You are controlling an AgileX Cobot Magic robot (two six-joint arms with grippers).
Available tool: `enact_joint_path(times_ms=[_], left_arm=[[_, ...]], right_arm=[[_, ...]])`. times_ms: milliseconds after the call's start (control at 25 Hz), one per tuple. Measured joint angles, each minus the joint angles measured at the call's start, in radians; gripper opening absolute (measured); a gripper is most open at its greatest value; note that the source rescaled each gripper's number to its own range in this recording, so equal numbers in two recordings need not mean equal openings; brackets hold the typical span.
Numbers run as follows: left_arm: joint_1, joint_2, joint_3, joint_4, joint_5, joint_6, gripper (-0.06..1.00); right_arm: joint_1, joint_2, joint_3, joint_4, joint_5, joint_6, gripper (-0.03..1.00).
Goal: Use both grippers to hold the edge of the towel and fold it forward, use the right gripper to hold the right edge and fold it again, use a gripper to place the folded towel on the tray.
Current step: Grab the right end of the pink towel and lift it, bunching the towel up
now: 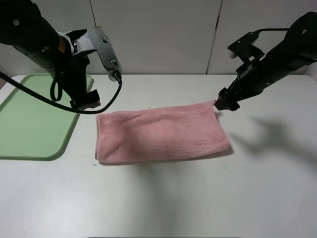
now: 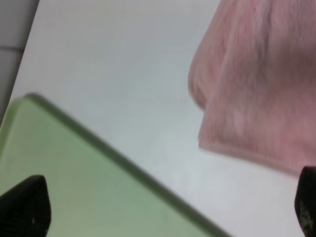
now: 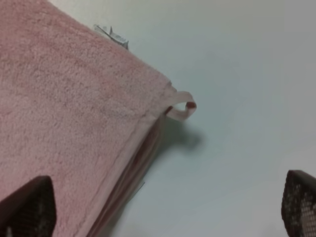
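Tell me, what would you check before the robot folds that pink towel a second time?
1. First fold done: the towel lies doubled, with two layers showing at its corner: ok.
2. Right gripper open: ok.
3. Right gripper at the right edge: its jaws are above the hem near the far corner: ok.
4. Its height above the cloth: still well clear of it.
5. Left gripper open, not gripping the towel: ok.
6. Tray beside the towel, apart from it: ok.
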Motion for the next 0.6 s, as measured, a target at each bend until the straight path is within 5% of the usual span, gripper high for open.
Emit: enact_joint_path(times_ms=[600], left_arm=[[0.000,-0.325,0.030,-0.151,0.231,-0.182,0.99]], right_arm=[[0.000,0.000,0.000,0.025,-0.003,0.008,1.00]])
